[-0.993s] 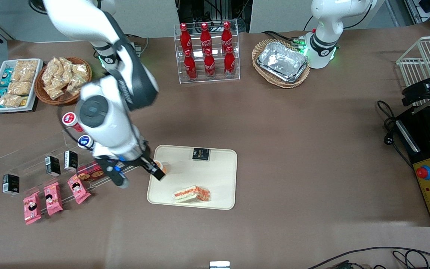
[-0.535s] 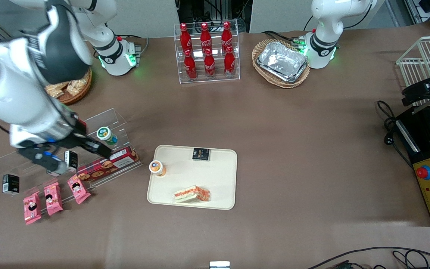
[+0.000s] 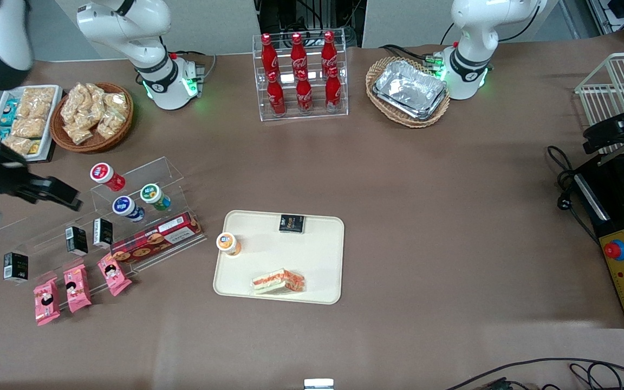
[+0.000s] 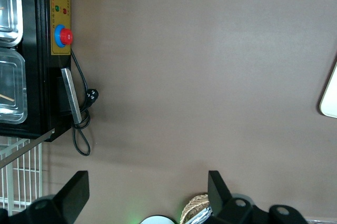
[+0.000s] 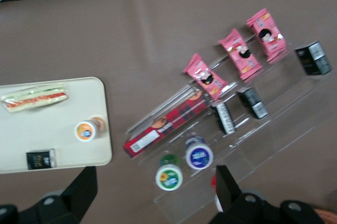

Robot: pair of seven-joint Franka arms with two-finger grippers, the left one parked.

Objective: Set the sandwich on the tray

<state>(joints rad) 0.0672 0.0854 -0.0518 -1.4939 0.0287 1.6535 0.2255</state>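
brown cloth covers the counter (image 3: 398, 179) throughout.

nearest the front camera, toward the working arm's end: three pink snack packets (image 3: 76, 287) in a row, just in front of the clear acrylic stand (image 3: 144, 173).

sandwich (image 3: 278, 281) – wrapped wedge, pale bread, orange-red filling; lies flat on the tray (image 3: 323, 254), close to the tray edge nearest the front camera. nothing holds it. it also shows in the right wrist view (image 5: 35, 98), against one long edge of the tray (image 5: 63, 129).

also on the tray: an orange-lidded cup (image 3: 228, 243) at the edge toward the working arm's end, and a small black packet (image 3: 291, 222) at the edge farthest from the camera.

acrylic stand, lower step: small black cartons (image 3: 76, 240) and a red biscuit box (image 3: 157, 238). upper steps: blue-lidded cup (image 3: 124, 206), green-lidded cup (image 3: 152, 194), red-lidded cup (image 3: 102, 173).

gripper (image 3: 68, 196) – raised over the working arm's end of the counter, above the outer part of the stand, well apart from tray and sandwich. its fingers stand wide apart in the right wrist view (image 5: 152, 192), with nothing between them.

farther on: wicker basket of snack bags (image 3: 91, 115), white tray of packets (image 3: 19, 122), clear rack of red cola bottles (image 3: 300, 73), wicker basket of foil trays (image 3: 409, 89).
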